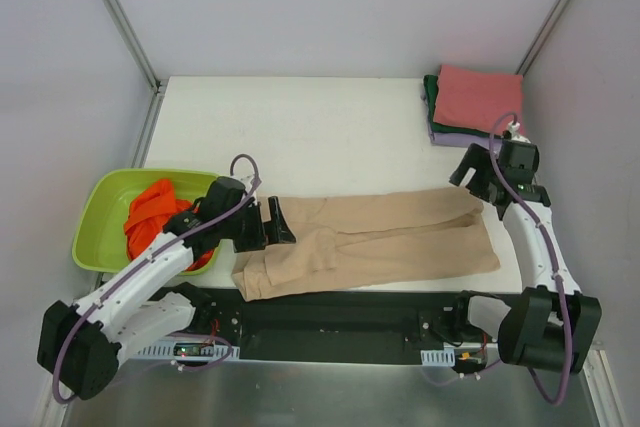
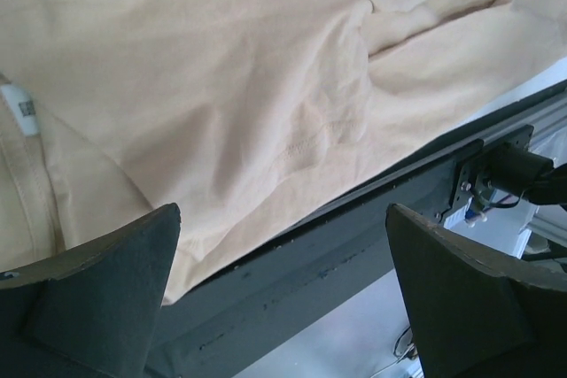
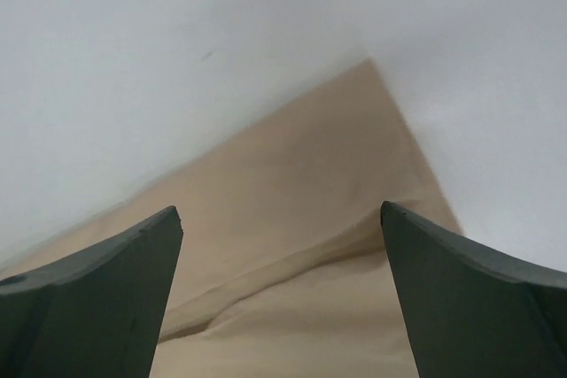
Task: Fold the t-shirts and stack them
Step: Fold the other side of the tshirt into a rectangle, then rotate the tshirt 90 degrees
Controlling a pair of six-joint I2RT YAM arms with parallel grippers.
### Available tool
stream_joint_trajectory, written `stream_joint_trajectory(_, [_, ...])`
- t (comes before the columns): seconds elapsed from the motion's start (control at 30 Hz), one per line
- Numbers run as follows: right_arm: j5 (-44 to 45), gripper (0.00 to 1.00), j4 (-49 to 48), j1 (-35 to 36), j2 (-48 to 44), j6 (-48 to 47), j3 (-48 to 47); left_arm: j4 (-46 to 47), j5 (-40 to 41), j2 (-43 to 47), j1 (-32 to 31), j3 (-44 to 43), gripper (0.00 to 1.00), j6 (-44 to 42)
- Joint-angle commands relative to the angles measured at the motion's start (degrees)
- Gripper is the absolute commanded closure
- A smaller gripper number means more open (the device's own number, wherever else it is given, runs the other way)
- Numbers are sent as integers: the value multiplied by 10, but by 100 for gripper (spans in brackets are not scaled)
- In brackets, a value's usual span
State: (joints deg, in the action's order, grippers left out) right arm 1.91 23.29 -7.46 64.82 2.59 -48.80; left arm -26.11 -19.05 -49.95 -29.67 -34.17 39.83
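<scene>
A beige t-shirt (image 1: 375, 237) lies folded lengthwise into a long strip across the near part of the white table. It fills the left wrist view (image 2: 248, 95), and its far corner shows in the right wrist view (image 3: 301, 245). My left gripper (image 1: 280, 221) is open and empty, just above the shirt's left end. My right gripper (image 1: 468, 173) is open and empty, above the shirt's far right corner. An orange t-shirt (image 1: 152, 215) lies crumpled in the basin. Pinkish-red (image 1: 478, 97), dark green (image 1: 430, 97) and lavender (image 1: 452, 136) shirts are stacked folded at the back right.
A lime-green plastic basin (image 1: 100, 209) stands on the table's left end, jutting over its edge. The black rail (image 1: 340, 319) with the arm bases runs along the near edge and shows in the left wrist view (image 2: 354, 245). Walls close in on both sides.
</scene>
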Motion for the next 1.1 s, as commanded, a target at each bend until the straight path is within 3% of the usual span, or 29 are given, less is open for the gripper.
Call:
stream_joint_trajectory(0.0, [-247, 4, -81, 2, 16, 17, 46, 93, -9, -66, -7, -20, 1, 1])
stream_joint_trajectory(0.23, [-168, 4, -84, -15, 160, -19, 36, 113, 38, -223, -7, -67, 1, 2])
stream_joint_trajectory(0.33, [-180, 4, -86, -50, 213, -2, 28, 113, 61, -270, -7, -77, 1, 10])
stream_joint_trajectory(0.53, [-198, 4, -93, -62, 214, 9, 37, 113, 102, -348, 0, -110, 1, 27])
stream_joint_trajectory(0.73, [-150, 4, -34, -62, 175, 11, 40, 110, 93, -492, 31, -225, 1, 15])
stream_joint_trajectory(0.93, [-147, 4, -3, -62, 124, 29, 86, 50, 131, -687, 83, -514, 1, -33])
stream_joint_trajectory(1.07, [-264, 4, -37, -60, 85, 55, 156, -9, 84, -860, 102, -768, 1, -42])
